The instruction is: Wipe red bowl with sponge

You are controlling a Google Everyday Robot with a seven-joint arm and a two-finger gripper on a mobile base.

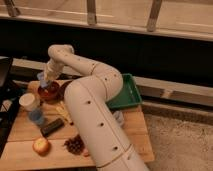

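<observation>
Gripper [46, 82] above red bowl [48, 92] (touching?).

Thick, rounded arm [95, 115] in glossy off-white shells, filling the centre and lower middle of the frame. Small dark round dots spaced along the casing. Faint seams where segments join. Narrower toward the upper left, ending in the gripper [46, 83], pale and slim at the frame's left.

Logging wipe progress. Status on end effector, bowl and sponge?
End effector low over small orange-red bowl, far-left table edge. Light-blue sponge at its tip. Dark purple bowl right beside it.
</observation>
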